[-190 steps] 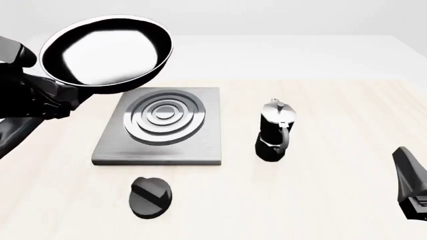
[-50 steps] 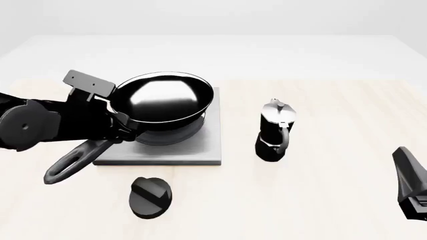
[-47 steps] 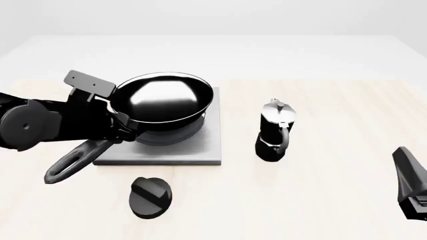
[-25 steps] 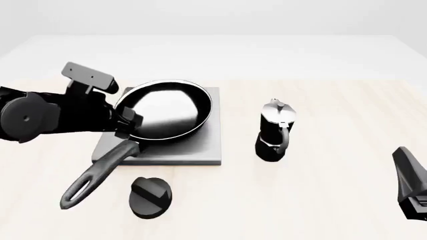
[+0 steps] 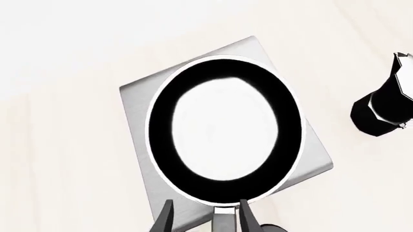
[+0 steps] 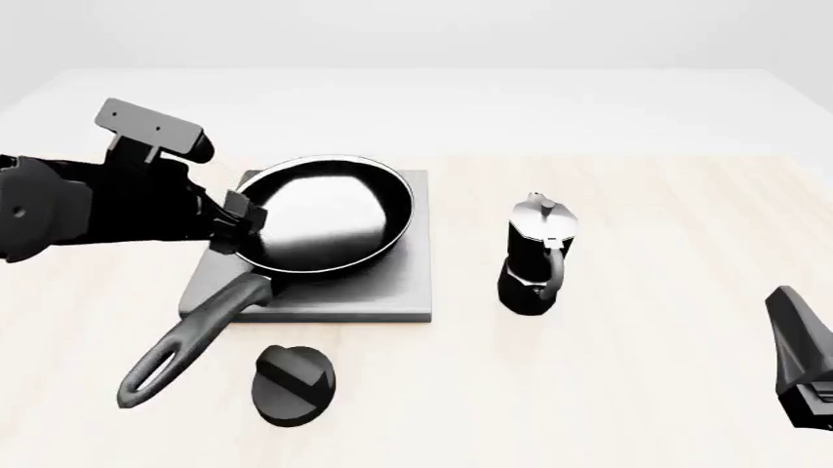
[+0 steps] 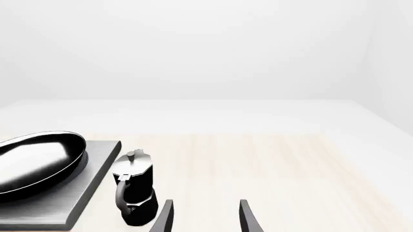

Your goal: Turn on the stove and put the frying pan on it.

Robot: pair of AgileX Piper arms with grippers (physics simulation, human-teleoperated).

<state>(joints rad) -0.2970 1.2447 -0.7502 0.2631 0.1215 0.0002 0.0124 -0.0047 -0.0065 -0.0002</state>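
Pale wood grain covers the table (image 6: pixel 625 390), with a blank white backdrop behind it. On it lies the flat square grey metal stove slab (image 6: pixel 404 283), and the round shallow glossy black frying pan (image 6: pixel 326 219) sits on top of it, covering the burner rings, its long dark grey handle (image 6: pixel 195 336) running off the slab's near-left corner and ending in a loop over the table. Just in front of the slab, and apart from it, lies the small round black knob (image 6: pixel 292 384). A black-and-silver moka pot (image 6: pixel 536 255) stands upright to the right of the slab, well clear of the pan.

Judging by how things lie, the placing step looks done and the turning-on step remains. The next move probably calls for one arm to come down over the knob, close on its raised ridge and twist it.

The left gripper (image 5: pixel 205 217) hangs above the root of the handle; the wrist view shows its fingers (image 5: pixel 164 221) parted, standing either side of the handle without clamping it, so they hold nothing. The right gripper (image 7: pixel 205 217) waits low at the table's right side, its fingers (image 7: pixel 248 217) likewise spread apart and empty, pointing out over bare table beside the moka pot.
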